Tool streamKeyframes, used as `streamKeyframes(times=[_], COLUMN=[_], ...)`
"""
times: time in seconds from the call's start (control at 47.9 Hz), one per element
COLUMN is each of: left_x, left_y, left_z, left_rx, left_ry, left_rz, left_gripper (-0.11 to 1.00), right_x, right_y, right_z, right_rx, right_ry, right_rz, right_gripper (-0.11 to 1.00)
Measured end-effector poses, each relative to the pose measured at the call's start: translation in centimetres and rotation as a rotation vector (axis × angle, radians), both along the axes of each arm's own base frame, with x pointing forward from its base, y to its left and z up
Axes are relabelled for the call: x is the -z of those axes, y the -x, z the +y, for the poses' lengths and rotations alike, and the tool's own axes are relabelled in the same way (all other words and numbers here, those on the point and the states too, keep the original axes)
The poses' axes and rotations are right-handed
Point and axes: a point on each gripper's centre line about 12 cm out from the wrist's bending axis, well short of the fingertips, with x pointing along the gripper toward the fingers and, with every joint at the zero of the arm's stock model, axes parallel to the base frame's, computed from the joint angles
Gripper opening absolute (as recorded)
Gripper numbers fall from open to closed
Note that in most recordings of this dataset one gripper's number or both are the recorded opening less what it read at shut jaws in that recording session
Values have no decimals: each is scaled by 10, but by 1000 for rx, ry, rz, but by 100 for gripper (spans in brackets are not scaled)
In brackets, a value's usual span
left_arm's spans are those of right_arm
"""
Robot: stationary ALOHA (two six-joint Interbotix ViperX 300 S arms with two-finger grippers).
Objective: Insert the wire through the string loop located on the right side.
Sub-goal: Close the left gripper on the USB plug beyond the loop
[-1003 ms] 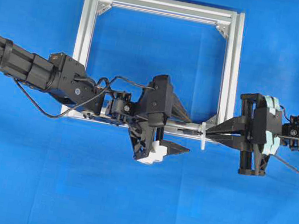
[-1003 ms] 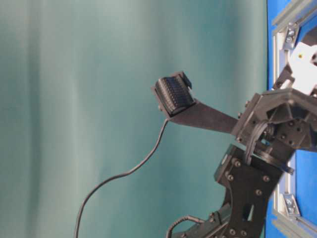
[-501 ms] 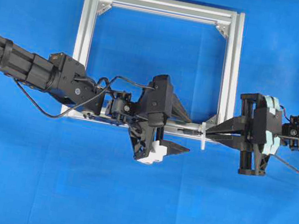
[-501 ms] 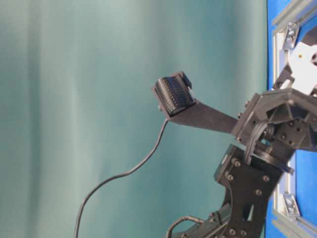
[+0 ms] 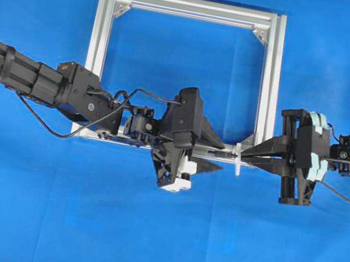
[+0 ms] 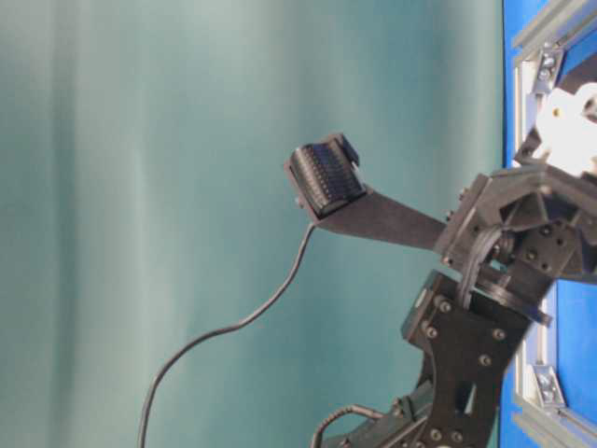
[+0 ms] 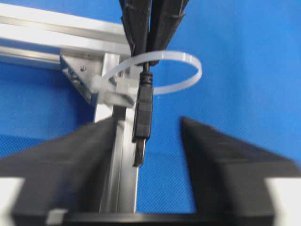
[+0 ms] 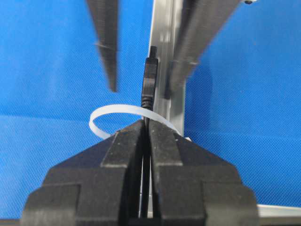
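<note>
One thin black wire (image 8: 148, 87) in the clenched right gripper (image 8: 146, 129), through a glossy white string loop (image 7: 155, 70); left gripper (image 7: 146, 141) apart.

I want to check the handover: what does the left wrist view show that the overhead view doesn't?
The left wrist view shows closer up the wire plug poking through the string loop, between the left gripper fingers, which stand apart from it. Only the overhead view shows the whole frame and both arms. Both show the right gripper shut on the wire at the loop.
</note>
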Motion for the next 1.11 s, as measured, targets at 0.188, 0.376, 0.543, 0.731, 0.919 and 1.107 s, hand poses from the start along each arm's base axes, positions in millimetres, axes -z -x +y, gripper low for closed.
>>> streamKeyframes(times=[0.188,0.376,0.543,0.731,0.919,1.107], left_x=[-1,1,1,1,-1,-1], left_y=[0,0,0,0,0,0], left_z=[2,2,2,2,2,2], left_rx=[4,5,6,6,6,6], left_ry=[-18,-23,-24,-24,-24,-24], left_rz=[-7,-4,-4,-4,-7,-7], left_gripper=[7,7,7,7,7,7], right_x=[0,1,2,3,4,6], right_y=[0,1,0,1,1,4], right_z=[0,0,0,0,0,0], right_rx=[-1,-1,-2,-4,-4,-4], right_ry=[1,1,3,5,4,2], right_rz=[1,3,24,39,44,64], right_gripper=[-4,-4,-4,-4,-2,32])
